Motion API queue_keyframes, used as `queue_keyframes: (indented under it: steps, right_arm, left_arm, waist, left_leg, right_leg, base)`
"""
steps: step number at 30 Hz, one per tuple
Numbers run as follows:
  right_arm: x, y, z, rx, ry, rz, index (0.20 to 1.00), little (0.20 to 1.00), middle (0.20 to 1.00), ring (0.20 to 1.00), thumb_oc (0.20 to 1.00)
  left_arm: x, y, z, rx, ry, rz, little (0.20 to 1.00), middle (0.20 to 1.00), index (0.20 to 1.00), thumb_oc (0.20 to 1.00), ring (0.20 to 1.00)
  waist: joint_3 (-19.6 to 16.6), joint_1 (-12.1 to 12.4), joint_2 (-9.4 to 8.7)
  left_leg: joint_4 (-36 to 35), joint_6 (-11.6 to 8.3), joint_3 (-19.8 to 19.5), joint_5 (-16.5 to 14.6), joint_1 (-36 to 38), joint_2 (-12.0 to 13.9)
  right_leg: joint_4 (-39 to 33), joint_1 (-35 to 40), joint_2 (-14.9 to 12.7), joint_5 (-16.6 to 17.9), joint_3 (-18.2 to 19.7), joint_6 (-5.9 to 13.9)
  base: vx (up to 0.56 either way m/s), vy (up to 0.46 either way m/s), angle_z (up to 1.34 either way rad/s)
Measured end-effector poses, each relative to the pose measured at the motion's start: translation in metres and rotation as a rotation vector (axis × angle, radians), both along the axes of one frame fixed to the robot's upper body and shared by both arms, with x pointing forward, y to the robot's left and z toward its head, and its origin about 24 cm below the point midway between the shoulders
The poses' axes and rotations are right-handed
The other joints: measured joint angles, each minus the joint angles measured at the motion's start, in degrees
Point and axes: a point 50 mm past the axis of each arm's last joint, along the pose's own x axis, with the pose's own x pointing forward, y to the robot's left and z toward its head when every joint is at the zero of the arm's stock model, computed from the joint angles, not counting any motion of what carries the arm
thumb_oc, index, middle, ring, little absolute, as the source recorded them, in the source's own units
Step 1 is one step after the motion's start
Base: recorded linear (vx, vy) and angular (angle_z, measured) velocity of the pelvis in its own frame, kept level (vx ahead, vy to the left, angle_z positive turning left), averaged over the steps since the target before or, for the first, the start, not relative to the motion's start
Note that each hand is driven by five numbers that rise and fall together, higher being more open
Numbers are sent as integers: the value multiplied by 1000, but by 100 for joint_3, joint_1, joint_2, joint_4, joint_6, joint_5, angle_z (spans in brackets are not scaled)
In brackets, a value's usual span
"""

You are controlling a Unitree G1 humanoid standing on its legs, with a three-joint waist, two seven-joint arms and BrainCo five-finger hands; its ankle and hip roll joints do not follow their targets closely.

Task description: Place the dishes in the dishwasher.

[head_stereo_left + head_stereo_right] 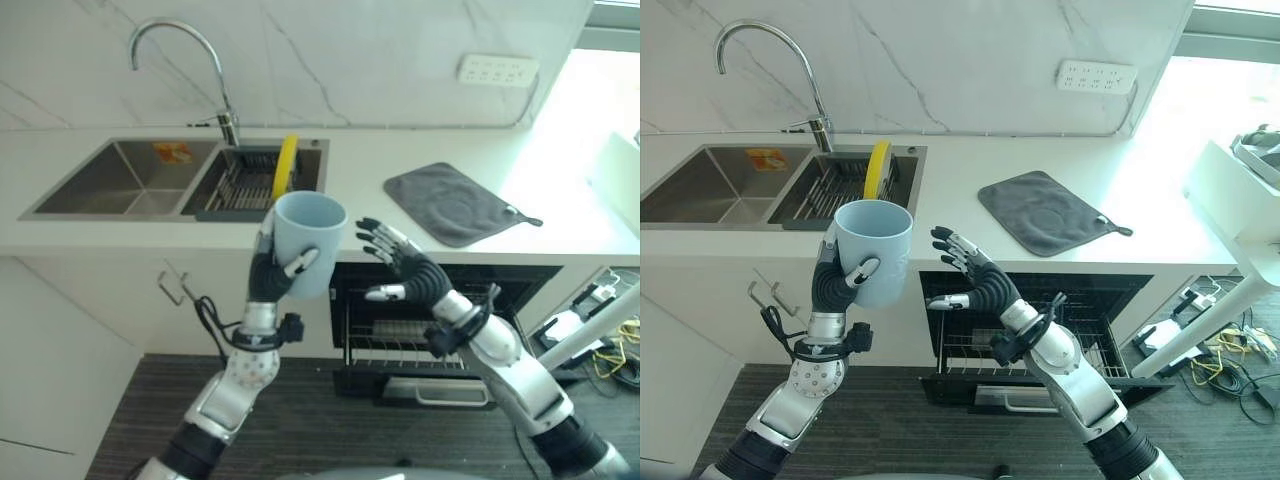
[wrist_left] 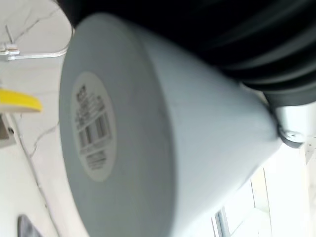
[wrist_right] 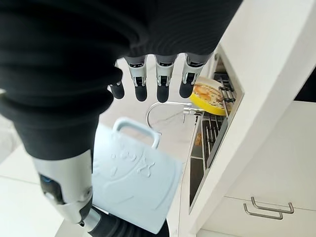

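From the head views I see my left hand (image 1: 272,268) curled round the pale blue mug (image 1: 308,240), upright above the dishwasher (image 1: 420,345). My right hand (image 1: 410,268) floats beside it, fingers spread. Only its wrist cam catches the mug's handle (image 3: 137,129).

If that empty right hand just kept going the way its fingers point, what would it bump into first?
Most likely the pale blue mug held in the left hand. The right hand is open, its fingers aimed toward the mug's side, with a small gap between. The depth is hard to judge, so it could slip just past.
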Motion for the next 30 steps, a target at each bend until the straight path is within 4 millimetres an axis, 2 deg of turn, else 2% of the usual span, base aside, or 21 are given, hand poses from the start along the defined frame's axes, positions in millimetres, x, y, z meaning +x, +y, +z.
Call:
queue_keyframes:
  steps: [5,15,30]
  right_arm:
    - [10,9,-8,-43,40,-2,1000,1000,1000,1000,1000]
    - [18,24,-19,-44,115,-8,1000,1000,1000,1000,1000]
    - [19,27,-21,-47,133,-8,1000,1000,1000,1000,1000]
  left_arm:
    - [6,-9,4,10,-2,-38,200,200,200,200,200]
    - [7,-15,-1,21,21,-57,200,200,200,200,200]
    - [8,-14,-4,13,33,-36,200,200,200,200,200]
  waist:
    - [-1,23,-1]
    - [-3,35,-4]
    - [-8,43,-20]
  left_leg:
    - [1,2,-12,7,27,0]
    - [0,-3,-42,10,103,1]
    - [-1,-4,-44,8,176,2]
  right_leg:
    - [0,19,-1,2,-17,0]
    - [0,127,-3,-3,-49,-1]
    - [0,204,-3,-5,-52,1]
  base:
    - [0,0,0]
    - [3,0,1]
    - [0,0,0]
